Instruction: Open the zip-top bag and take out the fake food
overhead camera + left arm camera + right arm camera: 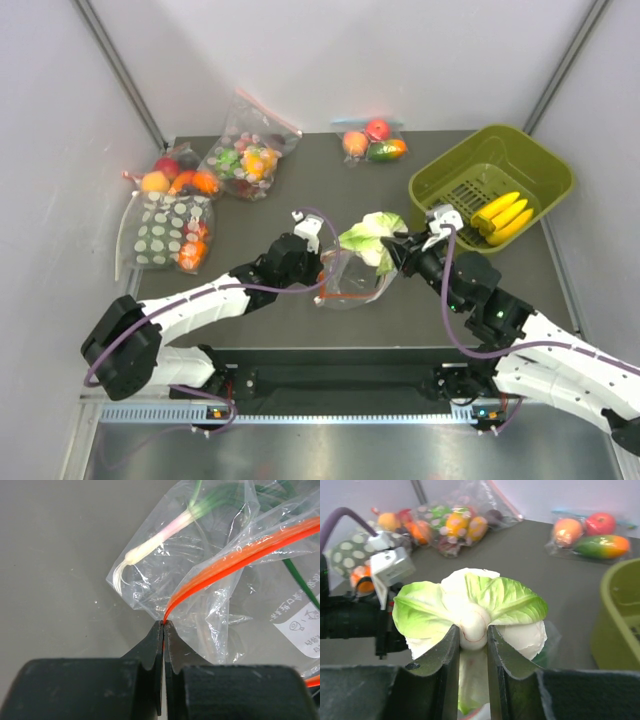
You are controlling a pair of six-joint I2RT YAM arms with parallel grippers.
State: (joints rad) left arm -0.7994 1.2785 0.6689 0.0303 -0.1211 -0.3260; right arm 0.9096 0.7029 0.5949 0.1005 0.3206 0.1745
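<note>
The table (320,185) is offering bare surface at far centre and along the near edge. The green basket (545,160) is occupying the right rear corner, with the bananas (503,217) lying inside. The zip-top bag (350,287) is lying at table centre. The lettuce head (370,235) is hanging in the air above it.

The right gripper (472,630) is clamping the lettuce stem, as the right wrist view shows. The left gripper (164,625) is pinching the end of the bag's orange zip strip (235,555), fully closed. Only the left wrist view is showing a white-and-green stalk (160,535) inside the bag.
</note>
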